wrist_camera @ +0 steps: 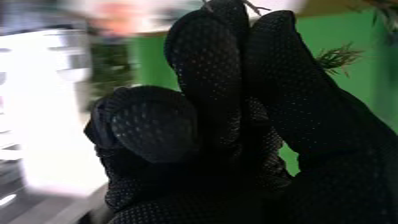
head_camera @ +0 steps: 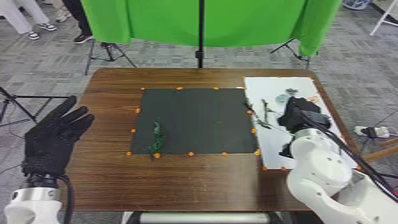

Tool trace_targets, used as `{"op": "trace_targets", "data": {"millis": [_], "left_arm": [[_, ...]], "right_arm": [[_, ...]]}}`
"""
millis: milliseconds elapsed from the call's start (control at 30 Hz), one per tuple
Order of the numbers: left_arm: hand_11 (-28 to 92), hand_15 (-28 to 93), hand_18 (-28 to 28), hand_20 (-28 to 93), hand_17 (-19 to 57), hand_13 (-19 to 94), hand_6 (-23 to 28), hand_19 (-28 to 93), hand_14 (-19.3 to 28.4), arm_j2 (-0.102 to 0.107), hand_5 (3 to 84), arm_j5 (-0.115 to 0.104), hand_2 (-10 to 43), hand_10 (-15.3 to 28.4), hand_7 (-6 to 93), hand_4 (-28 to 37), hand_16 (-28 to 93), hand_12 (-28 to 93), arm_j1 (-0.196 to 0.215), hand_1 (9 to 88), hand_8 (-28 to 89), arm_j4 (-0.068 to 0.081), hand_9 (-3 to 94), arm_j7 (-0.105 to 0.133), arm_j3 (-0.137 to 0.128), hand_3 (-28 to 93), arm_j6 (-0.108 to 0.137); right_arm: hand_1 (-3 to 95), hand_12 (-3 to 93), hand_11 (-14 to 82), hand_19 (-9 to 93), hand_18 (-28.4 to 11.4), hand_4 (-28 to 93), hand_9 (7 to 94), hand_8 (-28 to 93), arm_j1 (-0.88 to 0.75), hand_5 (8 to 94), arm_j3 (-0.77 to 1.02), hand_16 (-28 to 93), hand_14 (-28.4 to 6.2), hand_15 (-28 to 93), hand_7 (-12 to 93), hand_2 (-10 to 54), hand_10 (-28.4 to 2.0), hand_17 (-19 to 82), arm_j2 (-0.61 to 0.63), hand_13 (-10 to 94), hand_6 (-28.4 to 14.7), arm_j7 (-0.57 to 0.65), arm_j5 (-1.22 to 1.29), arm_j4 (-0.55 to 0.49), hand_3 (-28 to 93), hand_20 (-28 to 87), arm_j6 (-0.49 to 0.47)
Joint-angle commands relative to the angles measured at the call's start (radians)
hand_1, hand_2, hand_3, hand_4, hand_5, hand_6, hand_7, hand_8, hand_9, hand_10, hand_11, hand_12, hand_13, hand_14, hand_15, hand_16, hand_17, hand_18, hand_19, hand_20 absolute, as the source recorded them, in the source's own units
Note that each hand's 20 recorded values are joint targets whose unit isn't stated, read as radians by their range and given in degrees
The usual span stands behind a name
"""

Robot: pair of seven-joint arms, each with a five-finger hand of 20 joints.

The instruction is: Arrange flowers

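Note:
My right hand is over the white sheet on the table's right side; how it is posed is unclear. Dark, thin stems and a green stem lie just left of it, and a pale blue-green flower is beyond it. A leafy green sprig rests on the black mat's lower left. My left hand is open beside the table's left edge, away from the flowers. In the right wrist view, a green tuft and a thin twig show beyond my right hand.
The black mat covers the table's middle, with small orange markers around its border. Brown wood borders it in front. Beyond the far edge stand a green curtain and a tripod.

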Motion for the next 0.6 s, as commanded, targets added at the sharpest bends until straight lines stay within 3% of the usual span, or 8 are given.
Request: {"op": "trace_targets", "data": {"millis": [33,133,333,367,600], "left_arm": [[27,53,25.2,14,-9.9,26,10.6,53,27.3,0.029,40.7,-0.005,6.5,20.4,11.9,-23.1,-8,12,-0.007,24.7,-9,-0.001,36.6,0.008,0.026,80,0.016],[27,54,25.2,14,-9.8,26,10.6,53,27.3,0.032,40.7,0.011,6.4,20.5,11.9,-23.0,-8,12,-0.026,24.6,-9,-0.001,36.5,-0.02,0.023,80,0.007],[27,54,25.1,14,-9.8,26,10.6,53,27.3,0.033,40.6,0.013,6.3,20.5,12.0,-22.9,-8,12,-0.034,24.7,-9,-0.006,36.5,-0.02,0.017,80,0.011],[27,54,25.2,14,-9.8,26,10.5,53,27.3,0.042,40.6,0.005,6.3,20.4,11.9,-22.9,-8,12,-0.027,24.7,-9,-0.008,36.5,-0.008,0.015,80,0.013],[27,54,25.1,14,-9.7,26,10.3,53,27.3,0.041,40.1,0.007,6.2,20.3,12.0,-22.8,-8,11,-0.024,24.9,-9,-0.011,36.2,-0.015,0.02,80,0.013]], "right_arm": [[54.1,21.5,42.0,93,-26.0,-28,91.1,9,0.273,91.6,-0.233,17,-8.4,71,17,-9.5,-12.3,45,-0.382,85,-2.2,-0.128,-0.08,0.137,71,42,-0.087],[53.9,21.7,42.8,93,-26.1,-28,91.0,9,0.289,91.7,-0.282,17,-8.4,72,17,-9.5,-12.2,45,-0.458,85,-2.2,-0.141,-0.086,0.208,72,43,-0.141],[52.8,22.1,45.1,93,-25.8,-28,91.4,9,0.309,92.1,-0.344,17,-8.5,74,18,-9.5,-12.1,46,-0.516,85,-1.7,-0.12,-0.093,0.316,71,46,-0.208],[52.6,22.4,46.7,93,-25.7,-28,91.9,9,0.307,92.5,-0.352,17,-8.1,75,19,-9.5,-12.0,48,-0.515,86,-1.4,-0.12,-0.102,0.323,70,50,-0.226],[49.4,22.7,50.0,93,-26.1,-28,93.5,8,0.288,93.6,-0.369,17,-8.5,79,22,-9.5,-11.8,50,-0.524,87,-0.9,-0.104,-0.1,0.337,71,56,-0.323]]}}
